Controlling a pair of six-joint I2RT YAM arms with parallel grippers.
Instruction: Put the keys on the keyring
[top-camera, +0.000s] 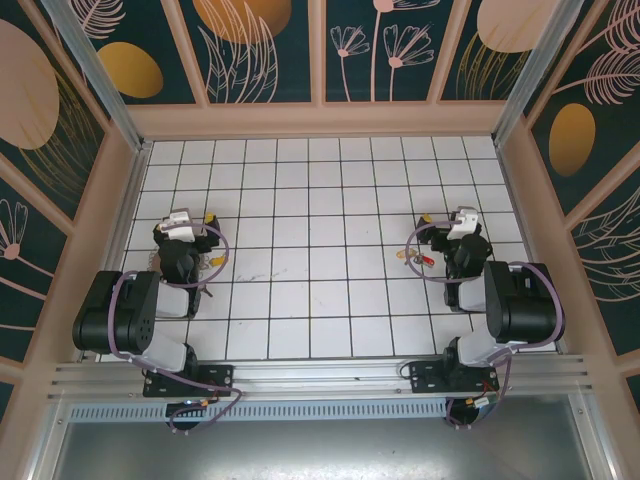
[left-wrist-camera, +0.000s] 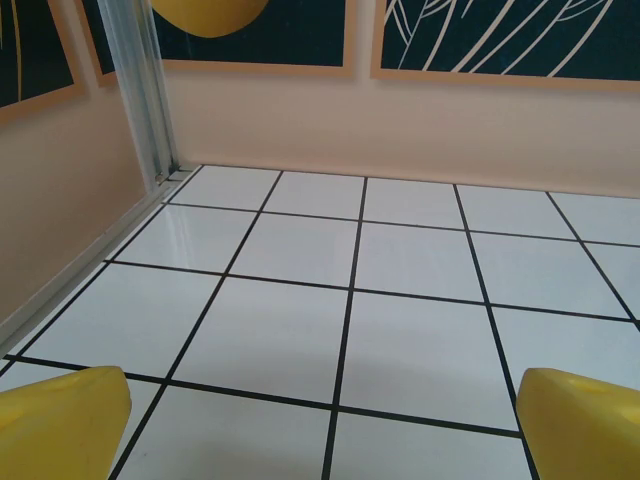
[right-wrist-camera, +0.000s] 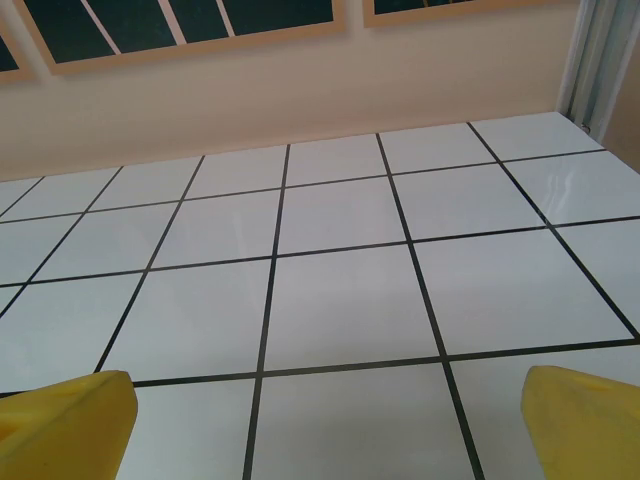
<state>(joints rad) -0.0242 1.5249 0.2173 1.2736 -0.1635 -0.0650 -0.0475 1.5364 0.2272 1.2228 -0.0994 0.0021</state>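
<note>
In the top view, small keys (top-camera: 415, 257) with a red head lie on the white tiles just left of the right arm's wrist. A thin silvery hoop, the keyring (top-camera: 213, 266), lies mostly hidden under the left arm's wrist. My left gripper (top-camera: 186, 215) stands open above the tiles at the left. The left wrist view has its yellow fingertips (left-wrist-camera: 60, 425) wide apart, with bare tile between them. My right gripper (top-camera: 452, 214) is open too. Its yellow fingertips (right-wrist-camera: 65, 425) are spread over bare tile.
The tiled floor (top-camera: 320, 280) is boxed in by peach walls (top-camera: 320, 120) at the back and both sides. A metal post (left-wrist-camera: 140, 90) stands in the far left corner. Purple cables (top-camera: 224, 245) loop beside each wrist.
</note>
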